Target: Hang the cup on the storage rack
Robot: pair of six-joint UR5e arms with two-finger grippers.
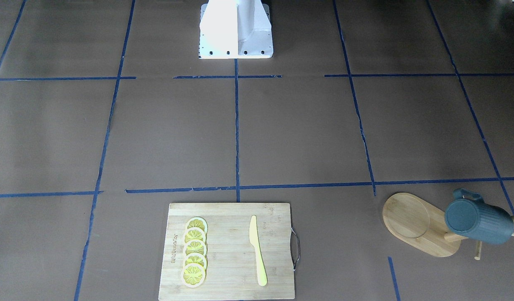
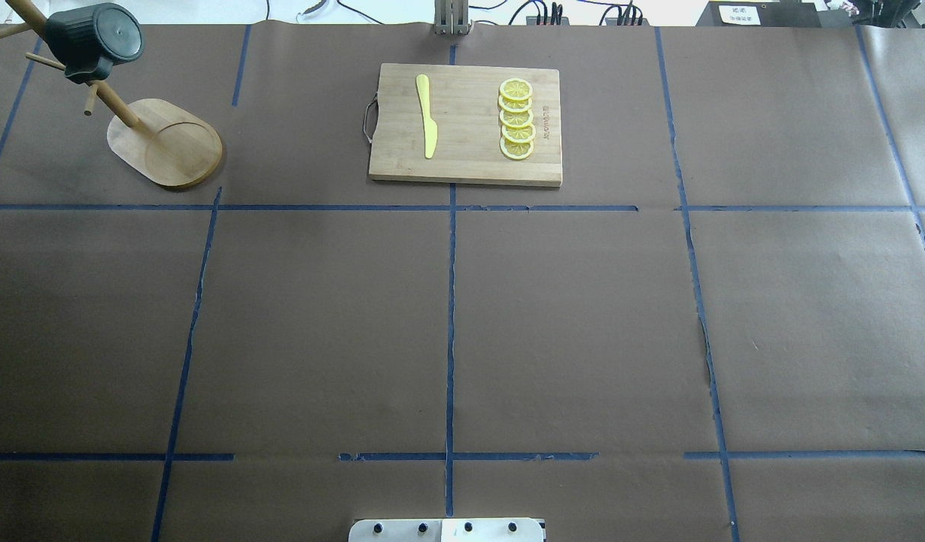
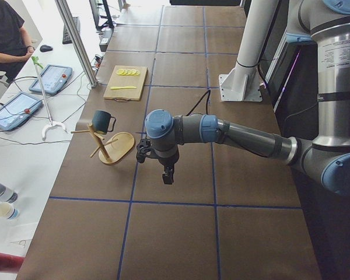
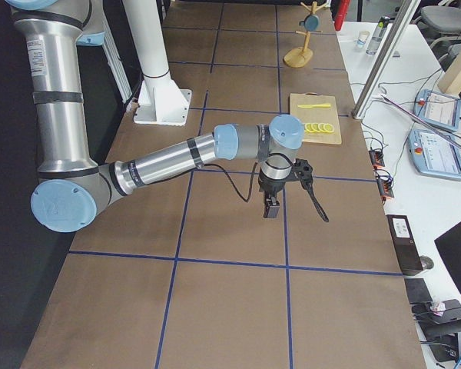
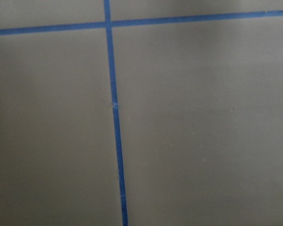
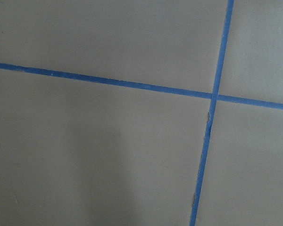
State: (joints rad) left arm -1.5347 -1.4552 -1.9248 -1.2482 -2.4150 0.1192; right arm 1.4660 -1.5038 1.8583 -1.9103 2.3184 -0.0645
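I see my left gripper (image 3: 168,177) and right gripper (image 4: 271,209) over the table's middle, but I cannot tell their finger spread. The storage rack (image 2: 178,154) stands at the far left corner, with the cup (image 2: 93,38) hanging on a peg (tilted sideways).

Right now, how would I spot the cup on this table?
Start at the brown table and go from the cutting board to the far corner on the robot's left, where a wooden storage rack stands. The cup hangs on one of its pegs: ribbed, dark teal-grey, the only dark thing among pale wood and yellow.
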